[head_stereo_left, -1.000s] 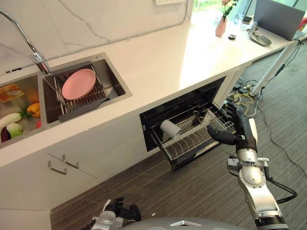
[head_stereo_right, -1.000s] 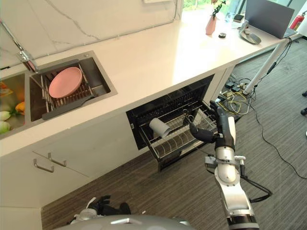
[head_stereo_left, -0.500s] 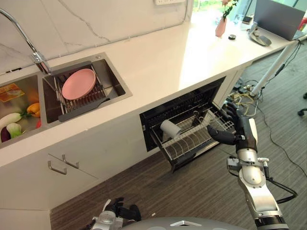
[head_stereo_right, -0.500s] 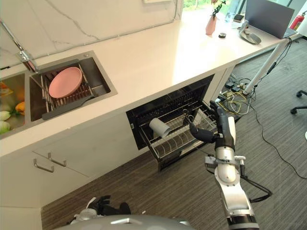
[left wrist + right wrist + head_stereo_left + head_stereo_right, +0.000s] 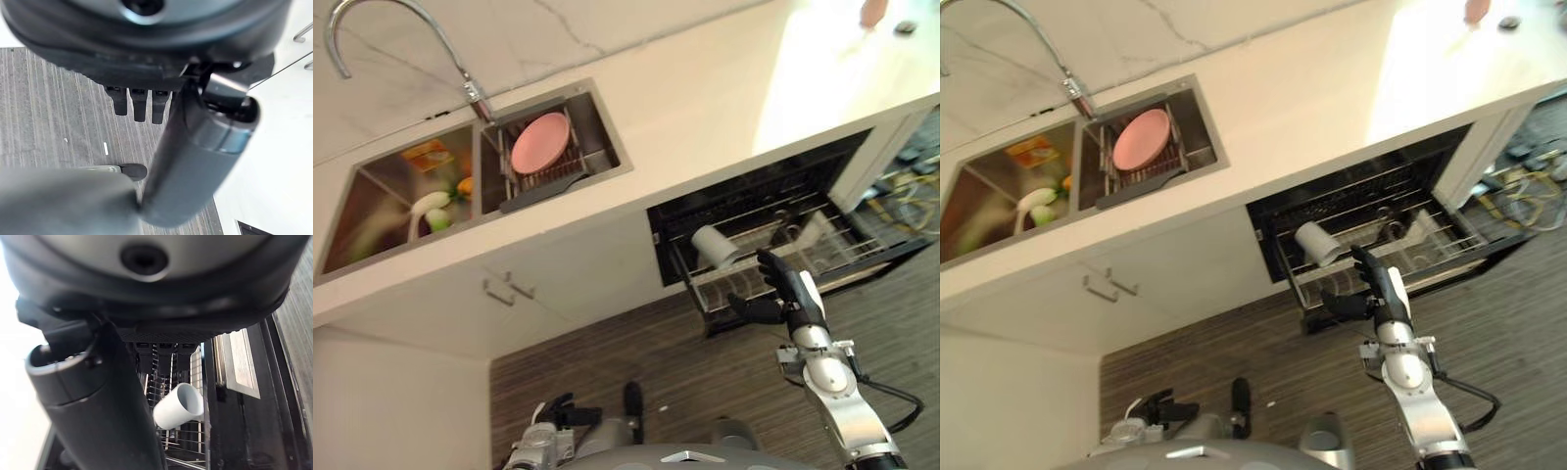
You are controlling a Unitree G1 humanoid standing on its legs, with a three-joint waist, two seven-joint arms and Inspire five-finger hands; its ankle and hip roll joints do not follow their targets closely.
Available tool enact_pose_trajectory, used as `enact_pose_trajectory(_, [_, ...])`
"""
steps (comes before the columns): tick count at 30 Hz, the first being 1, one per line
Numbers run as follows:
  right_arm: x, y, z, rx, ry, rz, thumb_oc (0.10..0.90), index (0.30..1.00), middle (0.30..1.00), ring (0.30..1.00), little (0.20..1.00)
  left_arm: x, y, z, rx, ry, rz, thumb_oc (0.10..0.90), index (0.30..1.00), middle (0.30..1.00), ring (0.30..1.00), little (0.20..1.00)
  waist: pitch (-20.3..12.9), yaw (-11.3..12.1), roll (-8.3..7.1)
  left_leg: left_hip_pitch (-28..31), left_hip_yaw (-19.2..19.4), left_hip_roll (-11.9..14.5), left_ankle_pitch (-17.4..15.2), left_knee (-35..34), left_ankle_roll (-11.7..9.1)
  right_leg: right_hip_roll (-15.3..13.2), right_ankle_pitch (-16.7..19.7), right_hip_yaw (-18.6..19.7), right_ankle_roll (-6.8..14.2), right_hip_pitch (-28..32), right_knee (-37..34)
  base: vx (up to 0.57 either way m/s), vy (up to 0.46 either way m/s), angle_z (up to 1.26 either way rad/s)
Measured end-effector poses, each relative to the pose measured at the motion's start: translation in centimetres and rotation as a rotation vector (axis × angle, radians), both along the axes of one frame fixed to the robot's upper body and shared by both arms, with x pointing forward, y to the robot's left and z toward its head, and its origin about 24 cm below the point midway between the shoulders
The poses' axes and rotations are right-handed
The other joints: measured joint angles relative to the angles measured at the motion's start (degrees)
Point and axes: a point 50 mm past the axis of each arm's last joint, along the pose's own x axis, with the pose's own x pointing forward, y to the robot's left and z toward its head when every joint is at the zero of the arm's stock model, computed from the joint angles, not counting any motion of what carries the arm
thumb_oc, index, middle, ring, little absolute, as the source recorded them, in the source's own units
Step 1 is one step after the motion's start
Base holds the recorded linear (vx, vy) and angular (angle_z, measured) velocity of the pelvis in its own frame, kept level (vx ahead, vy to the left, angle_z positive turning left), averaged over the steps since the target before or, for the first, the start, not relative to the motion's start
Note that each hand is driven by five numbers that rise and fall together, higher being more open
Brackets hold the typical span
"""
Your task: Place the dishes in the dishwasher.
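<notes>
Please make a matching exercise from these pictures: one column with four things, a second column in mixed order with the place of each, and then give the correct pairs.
Things
1. pink plate
2. white cup
3. right hand
4. vegetables

Places
A. lying on its side in the pulled-out dishwasher rack
B. in the left basin of the sink
C. on the wire drying rack in the right basin of the sink
D. open, in front of the dishwasher rack

Pairs: 1-C, 2-A, 3-D, 4-B
</notes>
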Motion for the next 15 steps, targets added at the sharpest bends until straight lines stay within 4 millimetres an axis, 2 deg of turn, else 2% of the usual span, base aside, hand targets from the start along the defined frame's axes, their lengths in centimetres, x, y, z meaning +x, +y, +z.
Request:
enact_pose_trajectory(1, [0.2, -0.2, 1.7, -0.023, -0.069, 0.001, 0.8, 0.9, 0.9, 0.9, 0.9, -0.3, 0.1, -0.1, 0.004, 0.007, 0.009, 0.8, 0.9, 0.9, 0.9, 0.9, 0.13, 0.85, -0.79, -0.7, 1.42, 3.9, -0.53, 3.46, 1.31, -1.19, 1.11, -1.41, 0.48, 0.52, -1.71, 0.05, 0.435, 1.73])
enact_pose_trajectory(2, [0.4, -0.6, 3.4, -0.058, -0.139, -0.01, 0.8, 0.9, 0.9, 0.9, 0.9, -1.1, 0.4, -0.4, -0.001, 0.035, 0.063, 0.8, 0.9, 0.9, 0.9, 0.9, -0.01, 1.16, -0.49, -0.76, 1.83, 8.74, -0.73, 6.44, 0.57, -0.81, 1.12, -3.3, 0.52, 1.74, -2.06, 0.03, 0.218, 0.53])
enact_pose_trajectory(3, [0.4, -0.6, 3.4, -0.058, -0.139, -0.01, 0.8, 0.9, 0.9, 0.9, 0.9, -1.1, 0.4, -0.4, -0.001, 0.035, 0.063, 0.8, 0.9, 0.9, 0.9, 0.9, -0.01, 1.16, -0.49, -0.76, 1.83, 8.74, -0.73, 6.44, 0.57, -0.81, 1.12, -3.3, 0.52, 1.74, -2.06, 0.08, 0.269, 0.9])
enact_pose_trajectory(4, [0.5, -1.4, 5.4, -0.081, -0.23, -0.052, 0.8, 0.9, 0.9, 0.9, 0.9, -1.5, 1.1, -0.4, 0.02, 0.043, 0.11, 0.8, 0.9, 0.9, 0.9, 0.9, -0.11, 1.04, -0.3, -0.65, 1.81, 14.43, -0.21, 7.64, -0.48, -0.29, 0.93, -5.97, 0.83, 4.34, -2.4, 0.09, 0.264, 1.0])
enact_pose_trajectory(5, [0.9, -2.0, 6.8, -0.1, -0.303, -0.083, 0.8, 0.9, 0.9, 0.9, 0.9, -1.8, 1.8, -0.4, 0.038, 0.045, 0.113, 0.8, 0.9, 0.9, 0.9, 0.9, -0.6, 1.11, -0.62, -0.83, 1.75, 17.21, 0.11, 7.64, -1.58, -0.34, 0.63, -6.42, 1.32, 5.26, -2.28, 0.17, 0.464, 1.42])
enact_pose_trajectory(6, [1.4, -2.7, 9.1, -0.12, -0.417, -0.121, 0.8, 0.9, 0.9, 0.9, 0.9, -2.0, 2.4, -0.3, 0.051, 0.051, 0.109, 0.8, 0.9, 0.9, 0.9, 0.9, -1.67, 1.25, -0.94, -1.15, 2.27, 19.01, 0.8, 6.58, -2.69, -1.05, 0.63, -6.9, 2.21, 6.64, -3.51, 0.21, 0.512, 1.01])
enact_pose_trajectory(7, [1.8, -2.9, 10.6, -0.132, -0.492, -0.135, 0.8, 0.9, 0.9, 0.9, 0.9, -2.1, 2.3, -0.4, 0.052, 0.054, 0.104, 0.8, 0.9, 0.9, 0.9, 0.9, -2.08, 1.37, -0.8, -1.22, 2.59, 19.05, 1.33, 5.63, -3.36, -1.81, 0.78, -6.89, 2.55, 7.17, -4.08, 0.27, 0.597, 0.9])
enact_pose_trajectory(8, [2.0, -3.2, 12.3, -0.145, -0.58, -0.149, 0.8, 0.9, 0.9, 0.9, 0.9, -2.1, 2.1, -0.4, 0.047, 0.06, 0.09, 0.8, 0.9, 0.9, 0.9, 0.9, -2.56, 1.2, -0.48, -0.64, 3.03, 17.56, 2.17, 4.3, -4.82, -2.92, 1.46, -7.06, 3.71, 8.33, -5.16, 0.29, 0.605, 0.7])
enact_pose_trajectory(9, [2.2, -3.5, 13.5, -0.159, -0.632, -0.155, 0.8, 0.9, 0.9, 0.9, 0.9, -2.7, 1.5, -0.7, 0.033, 0.088, 0.087, 0.8, 0.9, 0.9, 0.9, 0.9, -3.64, 1.18, 0.07, 0.84, 3.15, 14.66, 3.36, 2.13, -5.03, -4.63, 1.91, -7.84, 4.51, 8.81, -5.18, 0.28, 0.581, 0.56])
enact_pose_trajectory(10, [2.0, -3.8, 13.9, -0.179, -0.656, -0.173, 0.8, 0.9, 0.9, 0.9, 0.9, -3.1, 1.0, -0.9, 0.009, 0.107, 0.101, 0.8, 0.9, 0.9, 0.9, 0.9, -4.24, 1.43, 0.33, 2.31, 1.88, 11.77, 6.79, 0.4, -5.81, -6.41, 2.32, -8.33, 5.24, 9.03, -4.01, 0.26, 0.555, 0.59])
enact_pose_trajectory(11, [1.7, -3.6, 13.2, -0.158, -0.65, -0.201, 0.8, 0.9, 0.9, 0.9, 0.9, -2.6, 1.7, -0.7, 0.024, 0.102, 0.107, 0.8, 0.9, 0.9, 0.9, 0.9, -4.41, 1.45, -2.61, 2.52, 1.78, 7.17, 5.89, 1.77, -2.68, -11.14, 3.97, -9.26, 4.83, 9.41, -1.98, 0.24, 0.568, 0.56])
enact_pose_trajectory(12, [1.5, -3.4, 12.4, -0.137, -0.623, -0.201, 0.8, 0.9, 0.9, 0.9, 0.9, -2.4, 1.8, -0.7, 0.023, 0.104, 0.106, 0.8, 0.9, 0.9, 0.9, 0.9, -4.35, 1.47, -3.13, 2.22, 1.61, 5.04, 3.84, 4.0, -1.18, -13.53, 7.79, -9.02, 2.62, 9.05, 0.56, 0.23, 0.64, 0.54])
enact_pose_trajectory(13, [1.5, -2.8, 11.5, -0.105, -0.599, -0.193, 0.8, 0.9, 0.9, 0.9, 0.9, -2.5, 1.7, -0.7, 0.02, 0.107, 0.104, 0.8, 0.9, 0.9, 0.9, 0.9, -4.31, 1.58, -3.13, 2.13, 2.32, 3.27, 1.67, 5.78, 1.2, -15.36, 13.16, -7.37, 0.61, 7.22, 3.43, 0.22, 0.716, 0.01])
enact_pose_trajectory(14, [1.7, -1.5, 10.4, -0.04, -0.578, -0.176, 0.8, 0.9, 0.9, 0.9, 0.9, -2.6, 1.6, -0.7, 0.026, 0.106, 0.068, 0.8, 0.9, 0.9, 0.9, 0.9, -4.16, 2.45, -1.5, 3.34, 5.25, 1.22, -0.87, 6.39, 4.86, -19.26, 24.98, -4.65, -1.49, 0.38, 10.82, 0.14, 0.491, -0.4])
enact_pose_trajectory(15, [1.7, -1.1, 9.7, -0.021, -0.553, -0.169, 0.8, 0.9, 0.9, 0.9, 0.9, -2.6, 1.7, -0.7, 0.038, 0.1, 0.032, 0.8, 0.9, 0.9, 0.9, 0.9, -3.82, 2.75, -0.87, 4.84, 6.4, 0.49, -1.64, 4.81, 6.05, -19.74, 22.17, -5.78, -1.17, -2.85, 13.5, 0.23, 0.5, -0.54])
